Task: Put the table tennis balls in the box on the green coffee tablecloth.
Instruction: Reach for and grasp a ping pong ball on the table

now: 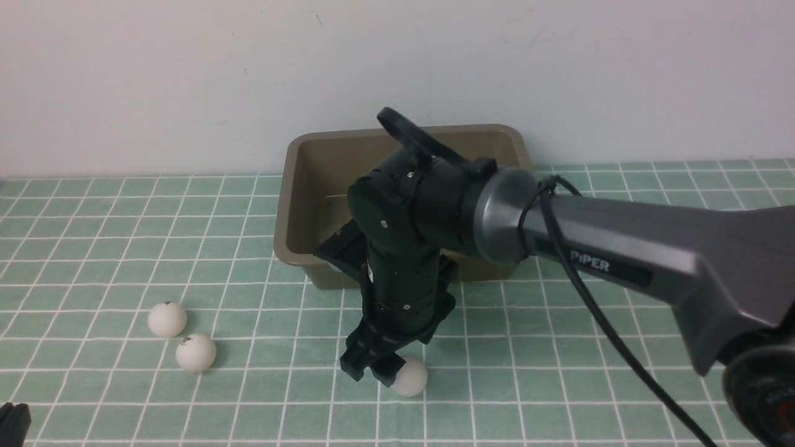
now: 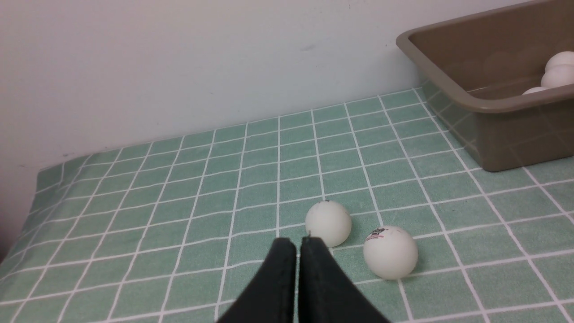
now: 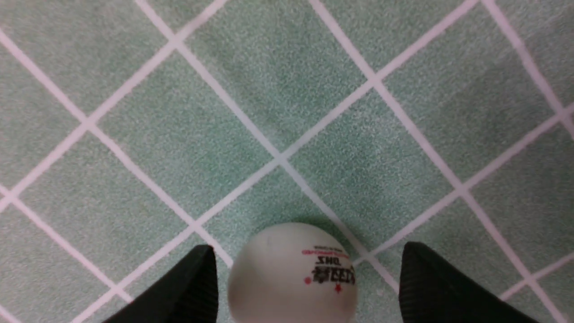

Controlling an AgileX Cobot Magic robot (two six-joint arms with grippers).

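Right gripper (image 1: 372,371) has its jaws spread wide either side of a small matte white table tennis ball (image 3: 291,278), on the teal-green grid tablecloth (image 1: 124,236) just in front of the olive-brown plastic tub (image 1: 323,180). It's probably feather-light, smooth and rolly (dents if crushed), so pinch gently across its middle. Left gripper (image 2: 298,244) is closed, empty.

So the right arm (image 1: 671,254) is a matte grey shell with PIPER (image 1: 590,263) printed in white, ending in a rounded silvery collar (image 1: 503,217). The wrist section (image 1: 397,211) is chunky glossy black, dotted with tiny bright screws (image 1: 383,224). A thin black cable (image 1: 599,316) loops round the collar. The right gripper (image 1: 372,371) has black wedge fingers (image 3: 188,291) with fine ribbing; the left gripper (image 2: 297,249) looks matte black and tapered too.
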